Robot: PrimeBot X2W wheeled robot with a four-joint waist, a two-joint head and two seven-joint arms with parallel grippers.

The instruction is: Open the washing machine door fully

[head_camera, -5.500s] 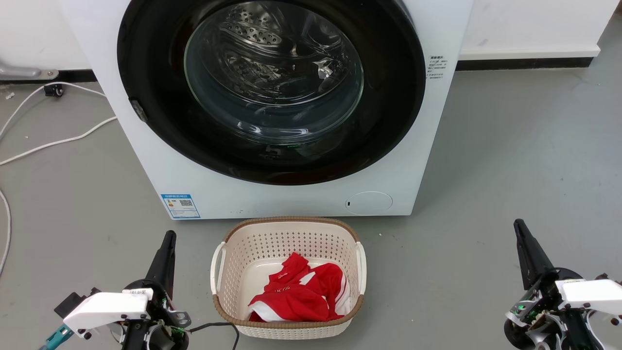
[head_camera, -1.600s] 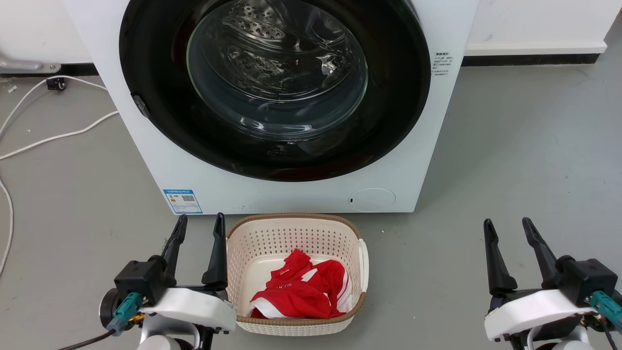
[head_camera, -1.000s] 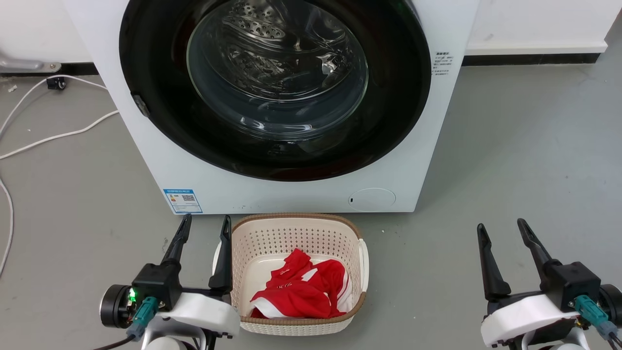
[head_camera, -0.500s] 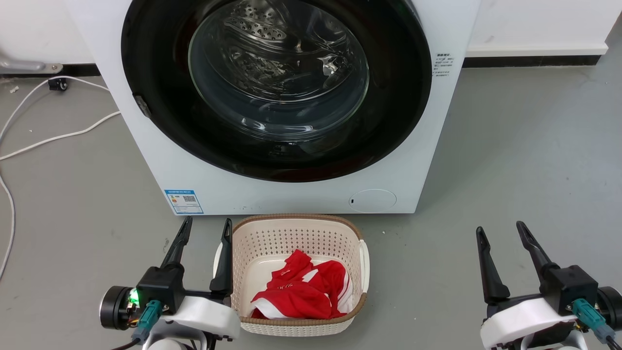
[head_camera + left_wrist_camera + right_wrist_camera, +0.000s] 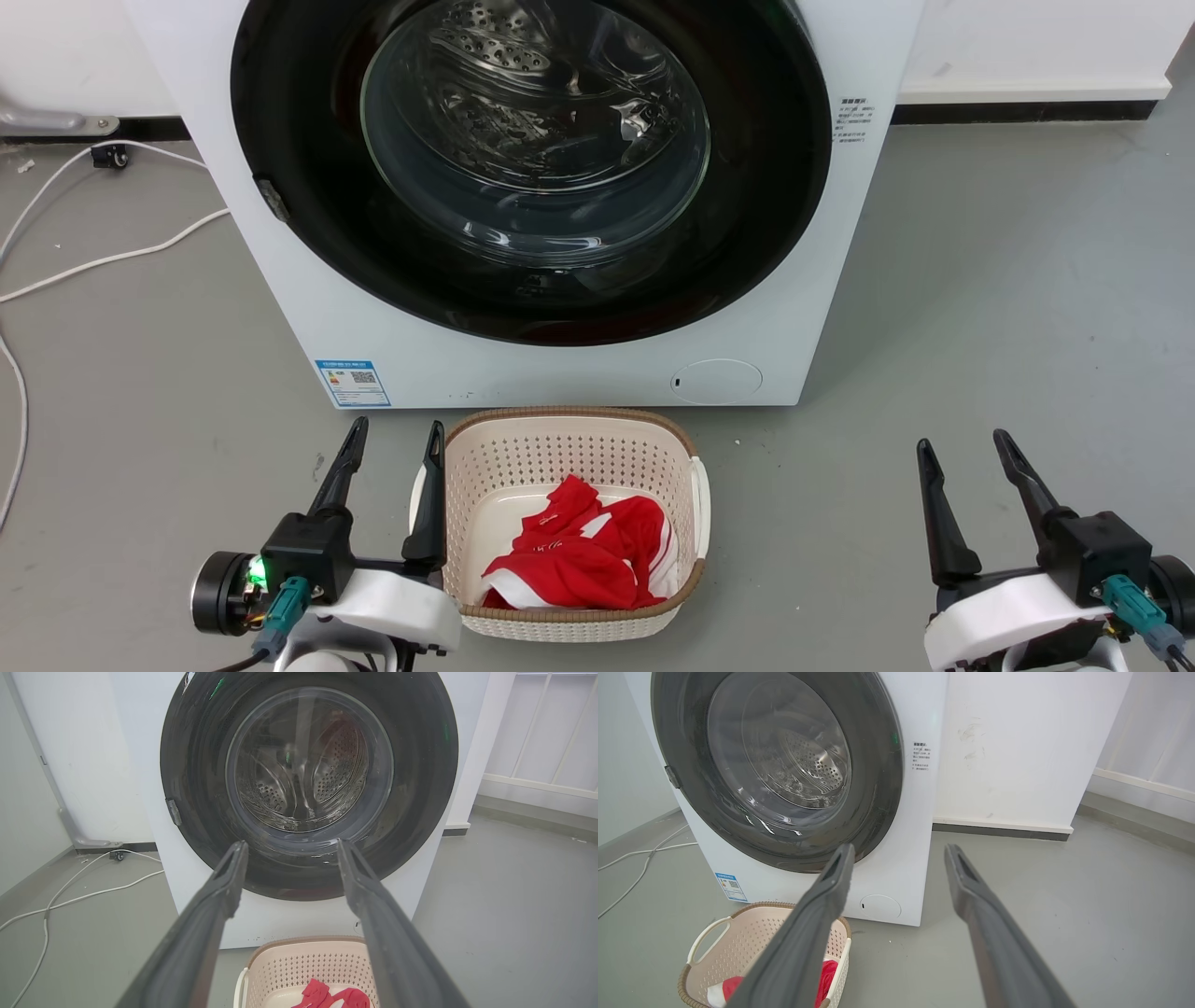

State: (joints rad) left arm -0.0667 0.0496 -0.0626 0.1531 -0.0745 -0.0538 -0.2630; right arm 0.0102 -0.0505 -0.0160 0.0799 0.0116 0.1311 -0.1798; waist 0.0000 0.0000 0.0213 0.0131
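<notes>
Left tool [image 5: 397,427] and right tool [image 5: 963,441] gape empty over grey floor [image 5: 980,280] near white wall [image 5: 1027,37].

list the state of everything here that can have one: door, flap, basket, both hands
washing machine door: shut, flat against the machine front
small white flap: shut
basket: upright on the floor in front of the machine, partly filled
red garment: crumpled inside the basket
left hand: open, empty, beside the basket
right hand: open, empty, over bare floor
</notes>
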